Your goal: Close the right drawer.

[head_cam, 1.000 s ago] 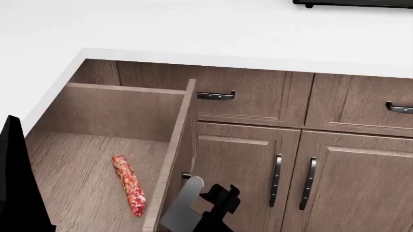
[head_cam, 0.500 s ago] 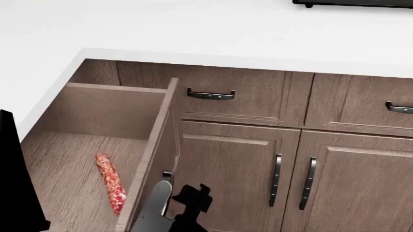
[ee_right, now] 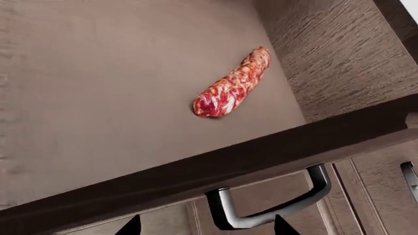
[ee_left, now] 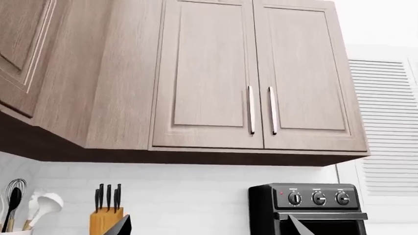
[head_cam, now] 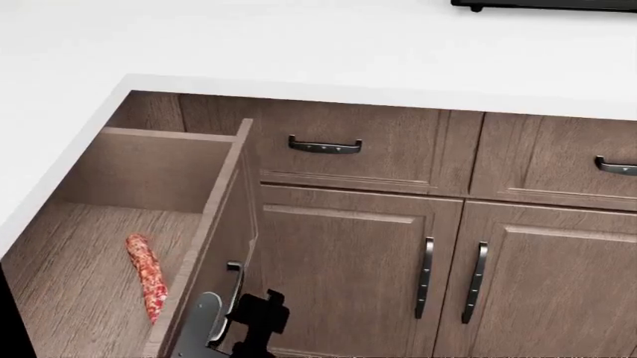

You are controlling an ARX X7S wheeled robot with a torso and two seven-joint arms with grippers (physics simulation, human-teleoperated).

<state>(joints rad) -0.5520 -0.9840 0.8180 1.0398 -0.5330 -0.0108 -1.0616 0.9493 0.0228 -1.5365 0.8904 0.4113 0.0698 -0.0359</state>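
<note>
Pushing the right drawer shut: the right gripper, jaws apart, hovers at the drawer's bar handle. Beside the lower cabinet doors, the drawer stands well open, needing a steady inward push.

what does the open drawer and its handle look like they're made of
The open brown drawer box looks like matte wood: grain lines run along its floor and sides, though it could be laminate. Its dark curved bar handle looks like polished metal, with light glints along the edge.

Right drawer — sausage inside (and right gripper) — further left.
</note>
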